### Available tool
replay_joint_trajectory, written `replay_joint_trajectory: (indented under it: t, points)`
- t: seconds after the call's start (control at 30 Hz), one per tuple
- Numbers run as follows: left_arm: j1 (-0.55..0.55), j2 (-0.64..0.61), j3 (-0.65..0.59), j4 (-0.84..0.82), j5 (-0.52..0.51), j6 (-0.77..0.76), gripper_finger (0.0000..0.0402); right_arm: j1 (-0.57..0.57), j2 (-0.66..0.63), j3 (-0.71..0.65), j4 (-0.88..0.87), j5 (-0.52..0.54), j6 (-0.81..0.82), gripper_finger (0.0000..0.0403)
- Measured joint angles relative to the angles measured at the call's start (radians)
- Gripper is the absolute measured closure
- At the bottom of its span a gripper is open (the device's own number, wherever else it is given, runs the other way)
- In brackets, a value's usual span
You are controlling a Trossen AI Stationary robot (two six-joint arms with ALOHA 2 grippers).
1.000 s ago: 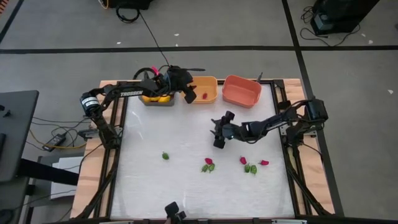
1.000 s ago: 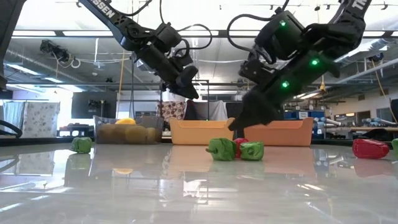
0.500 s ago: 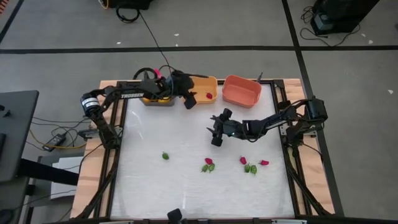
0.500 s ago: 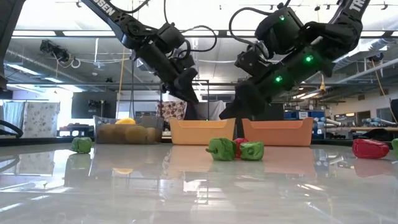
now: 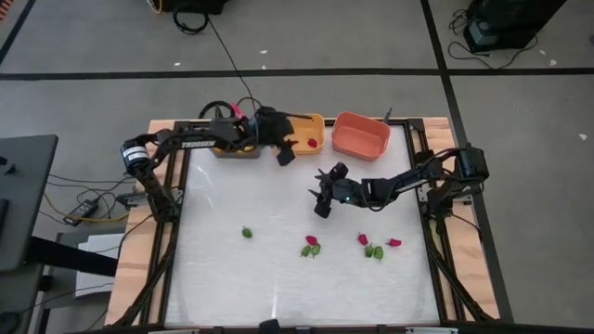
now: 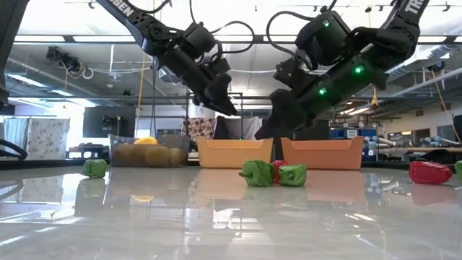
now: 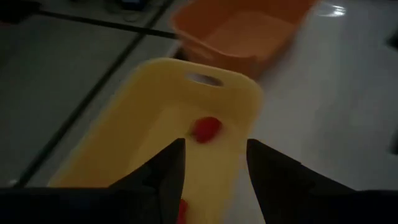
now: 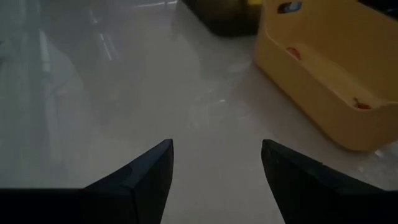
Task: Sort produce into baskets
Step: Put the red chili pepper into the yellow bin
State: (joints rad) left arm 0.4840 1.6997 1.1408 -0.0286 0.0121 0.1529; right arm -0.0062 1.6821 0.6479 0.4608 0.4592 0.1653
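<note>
Orange bin [image 5: 305,133]: middle of three baskets at the table's far edge; we see a red piece [image 7: 206,128] inside, so we take it as the red bin
Left gripper [image 5: 285,153]: hangs at this bin's near left corner, fingers [image 7: 163,176] parted with nothing between them; we judge it placed there to drop red bits in
Dark grey bin [image 5: 234,147]: just left, holding the yellow fruits [image 6: 146,152]
Salmon bin [image 5: 360,135]: just right, looks empty to us
Right gripper [image 5: 321,200]: mid-table above bare white surface [image 5: 232,288], jaws wide and empty, we think ready for a pick
Unsorted produce: lone green piece [image 5: 247,232] near left; red and green trio [image 5: 312,246]; another red and green cluster [image 5: 374,247] right, all near the front edge
</note>
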Motion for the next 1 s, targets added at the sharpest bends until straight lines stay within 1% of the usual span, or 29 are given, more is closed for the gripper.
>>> replay_joint_trajectory:
  t: [0.13,0.27,0.4,0.53,0.63,0.7,0.77,0.83,0.9,1.0]
  points:
    - [-0.046,0.000,0.000,-0.057,0.079,0.000,0.0225,0.043,-0.003,0.000,-0.015,-0.034,-0.004,0.0148]
    - [-0.125,0.000,0.000,-0.124,0.092,0.010,0.0225,0.109,-0.044,0.000,-0.059,-0.024,-0.007,0.0148]
    - [-0.222,0.000,0.000,-0.163,0.093,0.004,0.0225,0.151,-0.089,0.000,-0.128,-0.007,0.090,0.0148]
    - [-0.325,0.015,0.000,-0.172,0.093,0.003,0.0225,0.182,-0.126,0.000,-0.252,-0.003,0.190,0.0148]
    - [-0.400,0.046,0.000,-0.140,0.093,0.031,0.0225,0.199,-0.162,0.000,-0.401,0.030,0.316,0.0148]
    - [-0.445,0.073,0.000,-0.091,0.091,0.039,0.0225,0.219,-0.188,0.000,-0.506,0.096,0.438,0.0148]
    - [-0.485,0.105,0.000,-0.055,0.091,0.040,0.0225,0.247,-0.211,0.000,-0.578,0.163,0.509,0.0148]
    - [-0.518,0.135,0.000,-0.033,0.091,0.042,0.0225,0.273,-0.232,0.000,-0.601,0.199,0.531,0.0148]
    - [-0.544,0.159,0.000,-0.006,0.089,0.042,0.0225,0.288,-0.251,0.000,-0.598,0.203,0.534,0.0148]
    - [-0.570,0.197,0.000,0.046,0.080,-0.001,0.0225,0.306,-0.265,0.000,-0.593,0.206,0.539,0.0148]
